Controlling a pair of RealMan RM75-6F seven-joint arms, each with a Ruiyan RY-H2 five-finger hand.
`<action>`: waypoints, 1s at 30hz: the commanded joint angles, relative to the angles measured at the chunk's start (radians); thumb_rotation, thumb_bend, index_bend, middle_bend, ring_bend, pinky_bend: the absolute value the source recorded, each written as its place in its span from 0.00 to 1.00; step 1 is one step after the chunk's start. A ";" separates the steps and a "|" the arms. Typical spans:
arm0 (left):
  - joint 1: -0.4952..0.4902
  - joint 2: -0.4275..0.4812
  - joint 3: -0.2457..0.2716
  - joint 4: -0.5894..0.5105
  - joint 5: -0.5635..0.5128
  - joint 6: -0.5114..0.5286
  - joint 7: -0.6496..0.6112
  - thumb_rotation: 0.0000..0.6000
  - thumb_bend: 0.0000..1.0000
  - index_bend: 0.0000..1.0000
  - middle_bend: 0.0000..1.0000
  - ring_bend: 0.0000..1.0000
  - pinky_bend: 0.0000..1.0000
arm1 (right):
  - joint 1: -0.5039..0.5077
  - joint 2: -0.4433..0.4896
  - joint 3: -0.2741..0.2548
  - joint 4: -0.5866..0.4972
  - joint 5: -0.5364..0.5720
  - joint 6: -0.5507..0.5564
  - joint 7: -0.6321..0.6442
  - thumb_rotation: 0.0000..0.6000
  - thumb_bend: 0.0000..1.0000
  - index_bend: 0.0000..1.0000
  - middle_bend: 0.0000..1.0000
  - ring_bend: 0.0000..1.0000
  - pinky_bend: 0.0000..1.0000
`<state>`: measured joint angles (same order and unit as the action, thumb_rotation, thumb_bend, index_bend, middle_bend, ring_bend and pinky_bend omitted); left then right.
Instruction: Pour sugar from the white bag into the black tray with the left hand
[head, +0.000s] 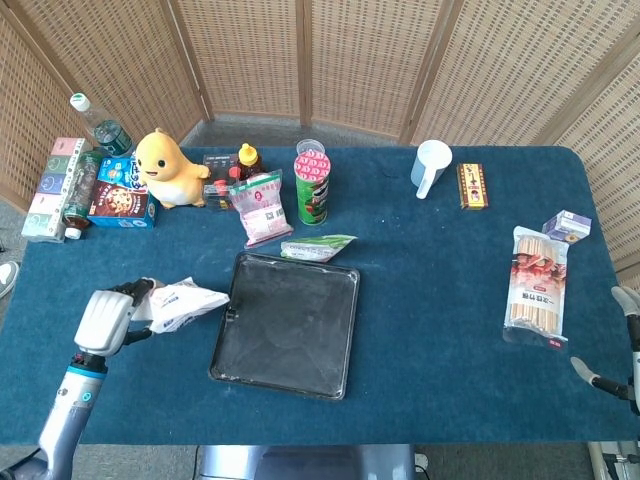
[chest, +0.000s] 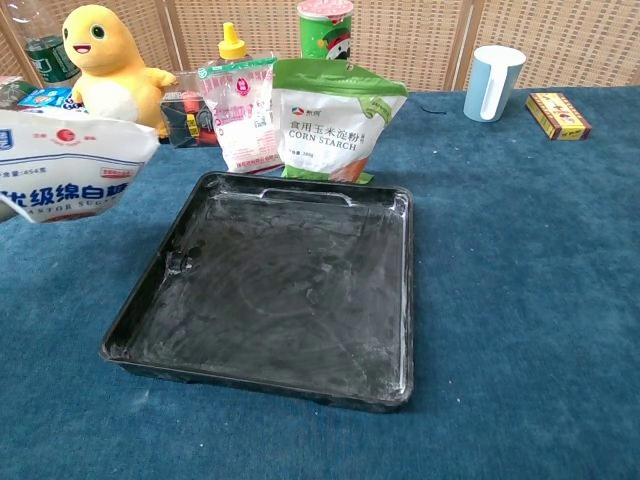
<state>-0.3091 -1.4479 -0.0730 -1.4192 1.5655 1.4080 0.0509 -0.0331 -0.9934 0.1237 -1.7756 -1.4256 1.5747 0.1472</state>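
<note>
Sugar bag (head: 183, 303) sits lifted off the table (head: 440, 300) at the far left, gripped in my left hand (head: 107, 318), whose fingers are wrapped round its rear end while its pointed front corner aims toward the black tray (head: 285, 325) and stops just short of the tray's left rim; in the chest view the bag (chest: 65, 175) hangs beside the tray (chest: 270, 290), not over it. My judgement is that I am at the carry-over stage, with the pour itself not yet begun, though the tray floor already looks dusted with white. To do it well I should bring the mouth past the near-left rim before tipping, keep the tilt gentle, and aim for the middle of the tray so nothing spills on the blue cloth. Moving rightward, room is tight behind the tray: the corn starch bag (chest: 335, 118) touches its back edge, with the pink pouch (chest: 240, 112) and green can (head: 311, 186) close by, so I should not swing high and far. Right of the tray the table lies open as far as the noodle packet (head: 537, 285), and my right hand (head: 622, 355) shows only at the frame's right edge, where its fingers are spread wide open
</note>
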 joint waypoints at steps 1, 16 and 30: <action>-0.060 0.062 -0.015 -0.054 0.060 -0.033 0.133 1.00 0.44 0.60 0.47 0.55 0.63 | 0.001 0.000 0.000 0.001 -0.001 -0.001 0.000 1.00 0.02 0.00 0.00 0.00 0.02; -0.192 0.200 -0.012 -0.188 0.189 -0.183 0.532 1.00 0.43 0.60 0.47 0.55 0.63 | 0.001 0.004 0.001 0.007 0.004 -0.005 0.018 1.00 0.02 0.00 0.00 0.00 0.02; -0.260 0.242 0.002 -0.218 0.265 -0.275 0.743 1.00 0.42 0.60 0.47 0.55 0.64 | 0.000 0.005 0.003 0.008 0.008 -0.004 0.023 1.00 0.02 0.00 0.00 0.00 0.02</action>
<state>-0.5643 -1.2074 -0.0713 -1.6334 1.8267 1.1378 0.7869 -0.0328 -0.9881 0.1266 -1.7679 -1.4179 1.5705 0.1699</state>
